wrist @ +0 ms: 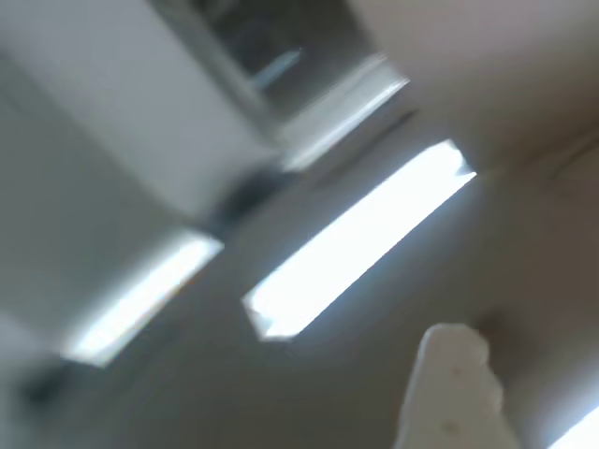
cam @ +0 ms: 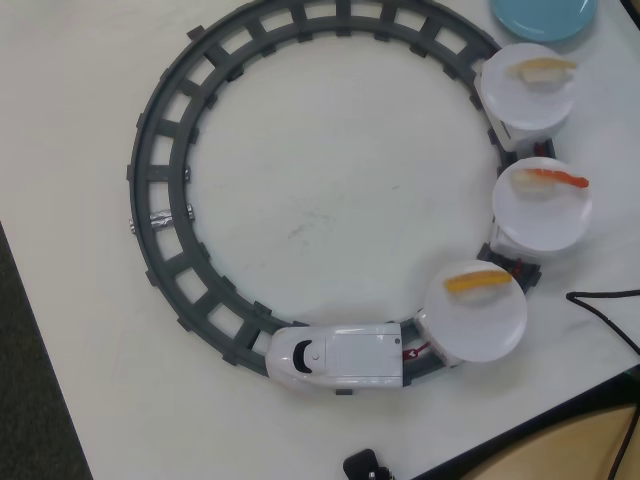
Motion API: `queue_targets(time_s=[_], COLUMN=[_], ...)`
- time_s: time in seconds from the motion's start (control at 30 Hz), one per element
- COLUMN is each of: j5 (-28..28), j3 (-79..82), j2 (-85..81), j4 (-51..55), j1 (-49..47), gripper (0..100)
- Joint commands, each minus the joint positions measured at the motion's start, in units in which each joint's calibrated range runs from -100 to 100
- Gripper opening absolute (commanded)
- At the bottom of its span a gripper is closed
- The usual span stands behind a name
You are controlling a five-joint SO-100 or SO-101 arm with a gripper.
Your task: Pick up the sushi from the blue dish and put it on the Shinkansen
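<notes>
The sushi (cam: 545,70), with a white base and a pale cream topping, lies on the rearmost white plate of the Shinkansen (cam: 335,355), at the upper right of the overhead view. The blue dish (cam: 540,15) is cut by the top edge, and its visible part holds nothing. The white train stands on the grey track at the bottom, nose to the left. The arm does not show in the overhead view. The wrist view points up at ceiling lights. There one white fingertip (wrist: 454,360) rises at the bottom right; the other is out of frame, and nothing shows on it.
The dark grey circular track (cam: 165,190) rings the table's middle. A red-orange shrimp piece (cam: 555,180) and an orange-topped piece (cam: 477,281) lie on the other two plates. A black cable (cam: 600,305) runs at the right edge. A small black part (cam: 365,465) sits at the bottom edge.
</notes>
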Motion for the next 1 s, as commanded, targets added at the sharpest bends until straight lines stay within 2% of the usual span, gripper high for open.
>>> queue_targets(time_s=[0.0, 0.13, 0.4, 0.53, 0.73, 0.97], j5=[-17.1, -24.8, -39.1, -39.6, -39.1, -39.0], j3=[13.6, 23.8, 26.8, 34.6, 48.6, 50.6], j2=[-21.7, -37.6, -35.6, -36.6, -36.5, -36.5], j4=[10.4, 21.6, 40.2, 45.5, 45.3, 45.3], j1=[5.4, 8.7, 17.9, 17.6, 17.6, 18.0], gripper=[13, 13, 13, 13, 13, 13])
